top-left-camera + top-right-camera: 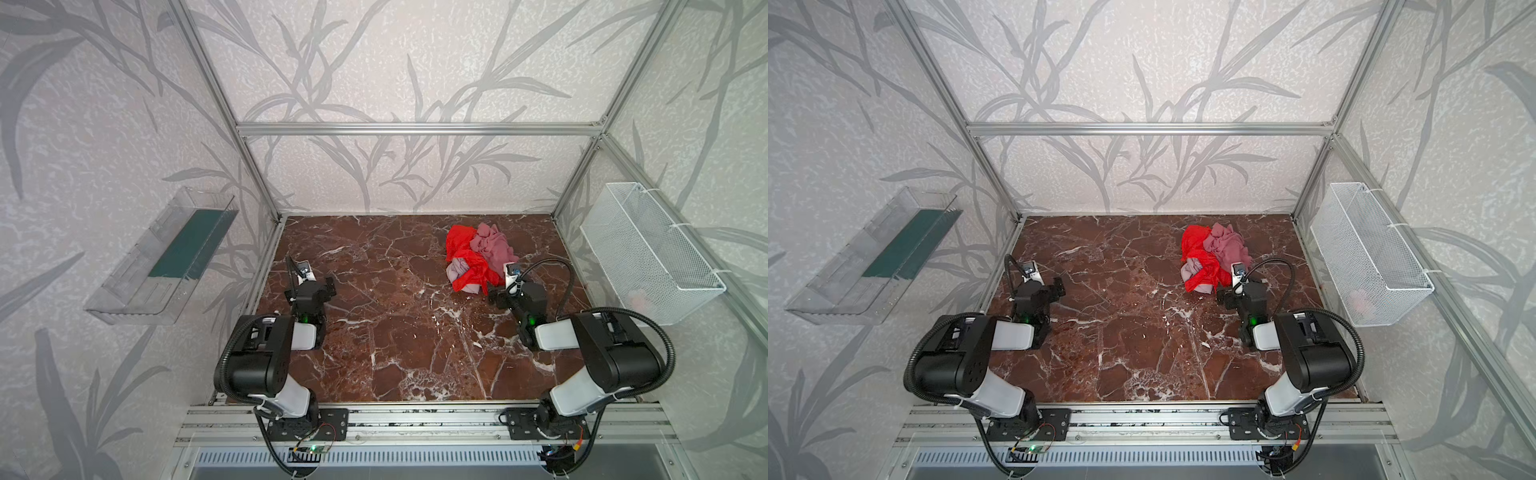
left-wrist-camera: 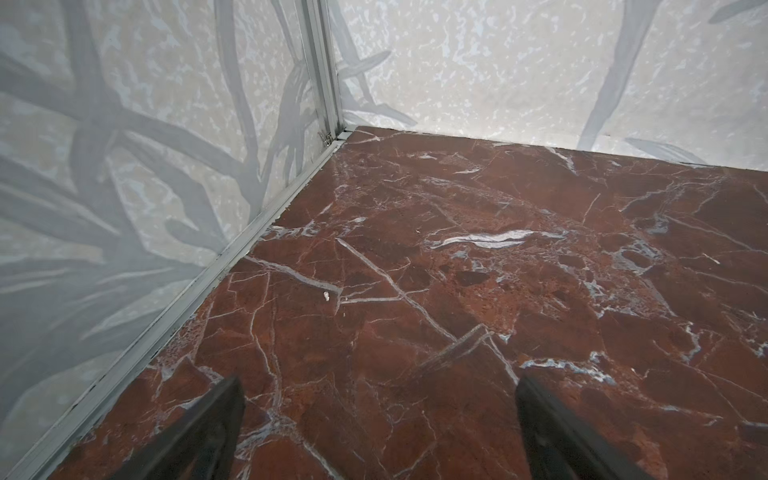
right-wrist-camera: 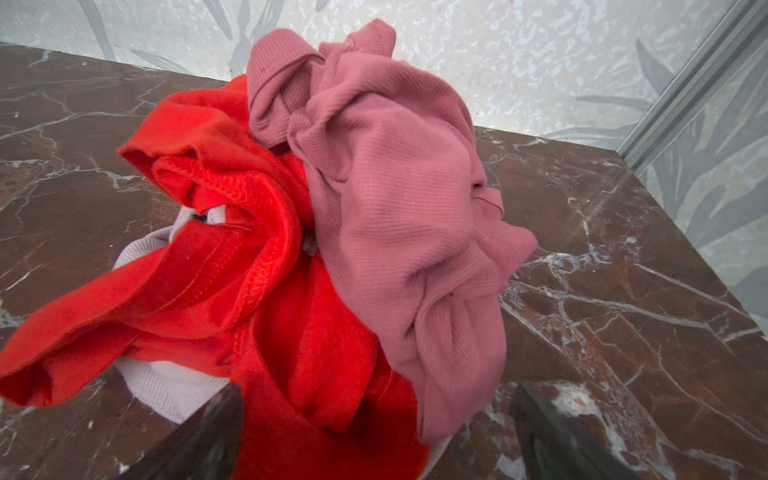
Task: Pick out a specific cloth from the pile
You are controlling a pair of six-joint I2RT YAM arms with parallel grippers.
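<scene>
The pile lies at the back right of the marble table. A bright red cloth and a dusty-rose mauve cloth cover most of it. The cloth, pale lilac-pink, peeks out from under the red one on the pile's near left side. My right gripper is open at the pile's near edge, with red fabric lying between its spread fingers. My left gripper is open over bare marble near the left wall, far from the pile.
A clear plastic tray hangs on the left wall and a white wire basket on the right wall. Aluminium frame rails border the table. A tiny white crumb lies on the marble ahead of the left gripper.
</scene>
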